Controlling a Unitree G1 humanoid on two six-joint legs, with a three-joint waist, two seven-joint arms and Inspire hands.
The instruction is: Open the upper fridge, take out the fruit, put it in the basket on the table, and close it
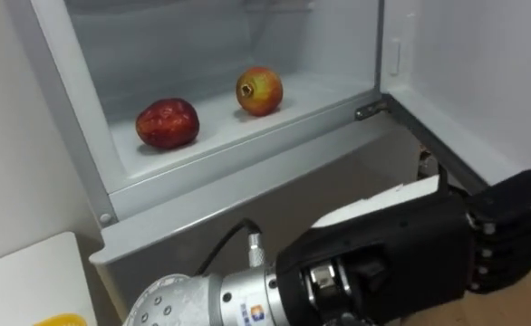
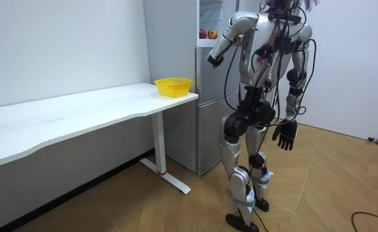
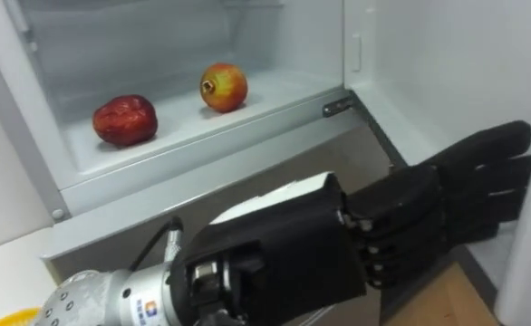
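Red, wrinkled apple, at eight o'clock from the pomegranate, looks firm and light; better grip its round sides. Left hand is stretched flat and empty; right hand hangs relaxed.

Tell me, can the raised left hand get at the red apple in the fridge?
Probably yes: nothing stands before the red apple on the open fridge shelf, and the open left hand is lower and well to the right of it.

Fridge shelf: 1 red apple, 1 pomegranate. Rm: 1 yellow bowl, 1 white table.
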